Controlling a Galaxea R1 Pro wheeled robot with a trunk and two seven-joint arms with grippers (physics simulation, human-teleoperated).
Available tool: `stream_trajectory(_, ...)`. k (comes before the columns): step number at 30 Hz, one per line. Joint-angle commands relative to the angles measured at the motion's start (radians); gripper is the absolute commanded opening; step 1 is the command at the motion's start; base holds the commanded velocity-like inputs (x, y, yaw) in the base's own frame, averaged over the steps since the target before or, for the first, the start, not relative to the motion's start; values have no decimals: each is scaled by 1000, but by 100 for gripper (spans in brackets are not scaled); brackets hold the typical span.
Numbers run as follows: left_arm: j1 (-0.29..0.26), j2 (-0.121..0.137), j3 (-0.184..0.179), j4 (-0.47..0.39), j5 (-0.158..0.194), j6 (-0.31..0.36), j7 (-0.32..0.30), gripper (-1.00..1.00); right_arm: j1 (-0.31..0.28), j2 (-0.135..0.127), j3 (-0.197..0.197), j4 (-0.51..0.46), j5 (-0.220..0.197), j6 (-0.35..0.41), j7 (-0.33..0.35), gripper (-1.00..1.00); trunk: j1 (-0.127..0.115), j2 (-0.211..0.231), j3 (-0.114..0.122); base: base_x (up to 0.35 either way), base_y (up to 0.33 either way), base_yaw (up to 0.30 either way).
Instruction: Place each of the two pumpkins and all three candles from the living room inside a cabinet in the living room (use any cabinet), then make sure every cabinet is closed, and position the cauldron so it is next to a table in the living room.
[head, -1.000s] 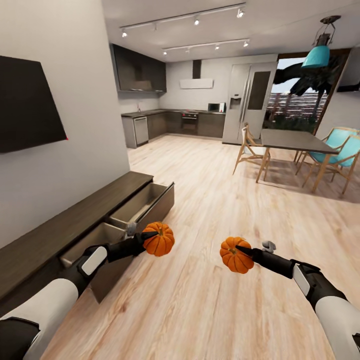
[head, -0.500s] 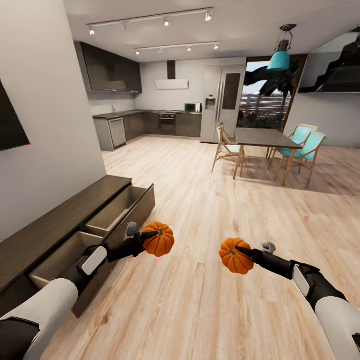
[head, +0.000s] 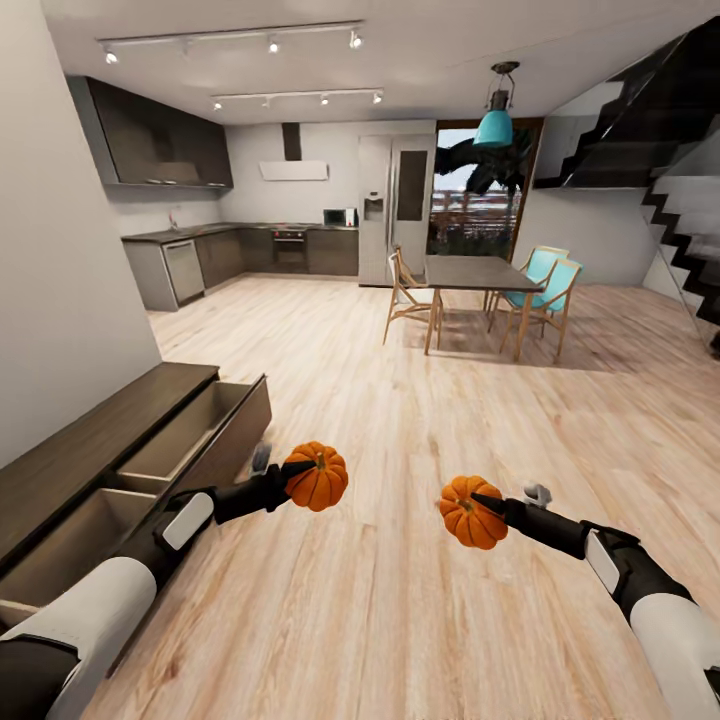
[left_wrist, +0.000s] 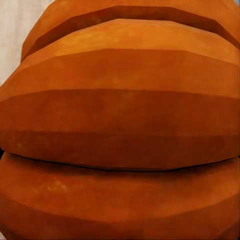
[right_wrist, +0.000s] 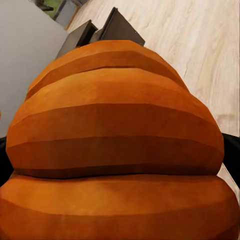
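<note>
Both pumpkins are up in the air over the wood floor: one (head: 318, 478) clamped in the left gripper (head: 296, 470), the other (head: 471, 511) clamped in the right gripper (head: 482, 498). The cabinet (head: 120, 440) sits off to the left with two drawers hanging open, so the left arm is clearly nearer; I'd guess its pumpkin goes in first. No labels or writing readable anywhere.

I count two pumpkins (head: 318, 479) (head: 468, 513); one cabinet (head: 95, 462) with two open drawers (head: 195, 420) (head: 70, 535); one dining table (head: 478, 273); three chairs (head: 405, 300) around it; one hanging lamp (head: 494, 124).
</note>
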Motion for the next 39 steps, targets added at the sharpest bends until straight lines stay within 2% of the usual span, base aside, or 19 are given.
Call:
stream_trajectory(1,0,0,2,-1,8,3,-1,-100,0,0,-2,0,-4,1,-1,-100,0,0,0,0,0,-286)
stream_trajectory(30,0,0,3,0,8,3,-1,-100,0,0,-3,1,-4,0,-3,-100,0,0,12,0,0,-286)
stream_trajectory(39,10,6,3,1,8,0,1,-100,-2,-1,-1,9,-2,2,-5,-100,0,0,12,0,0,-21)
